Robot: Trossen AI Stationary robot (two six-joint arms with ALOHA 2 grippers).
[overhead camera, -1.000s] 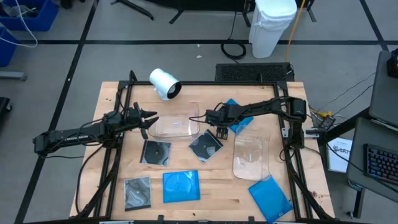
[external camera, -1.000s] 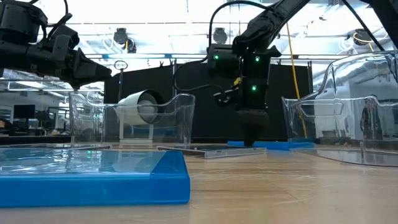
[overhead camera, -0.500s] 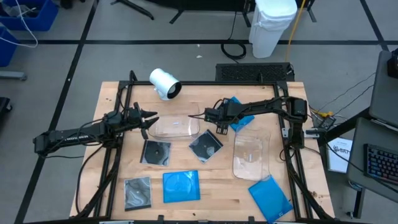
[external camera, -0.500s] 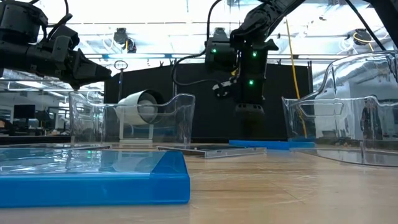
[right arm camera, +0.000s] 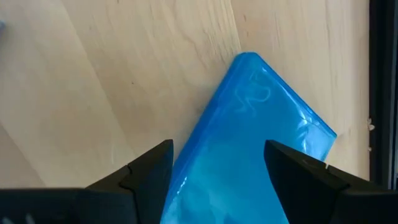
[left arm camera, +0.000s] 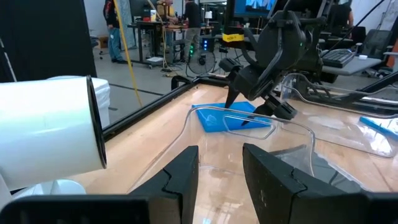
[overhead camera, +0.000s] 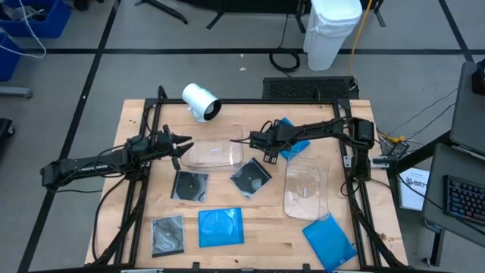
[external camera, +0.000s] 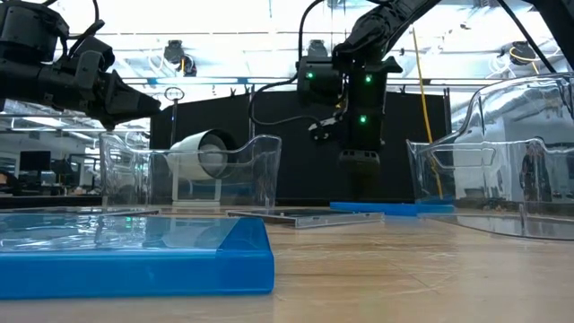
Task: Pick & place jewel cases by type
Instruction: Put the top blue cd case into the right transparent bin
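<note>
A blue jewel case (right arm camera: 249,143) lies flat on the table at the far right (overhead camera: 294,146), partly under my right arm. My right gripper (right arm camera: 217,168) hangs open just above it, slanting down, one finger just off the case's left edge and the other over the case in the right wrist view and touching nothing (external camera: 359,184). My left gripper (overhead camera: 182,144) waits open and level at the table's left, beside a clear tray (overhead camera: 216,154). Dark jewel cases (overhead camera: 250,178) (overhead camera: 189,186) (overhead camera: 168,233) and blue ones (overhead camera: 220,227) (overhead camera: 330,241) lie flat nearer the front.
A white cylinder (overhead camera: 201,101) lies on its side at the far left. A second clear tray (overhead camera: 305,189) stands at the right, near my right arm. A black frame (overhead camera: 144,129) runs along the table's edges. People stand in the room beyond the table (left arm camera: 115,25).
My right gripper has turned at the wrist and tipped a little over the blue jewel case at the far right, staying open. The case has not moved.
</note>
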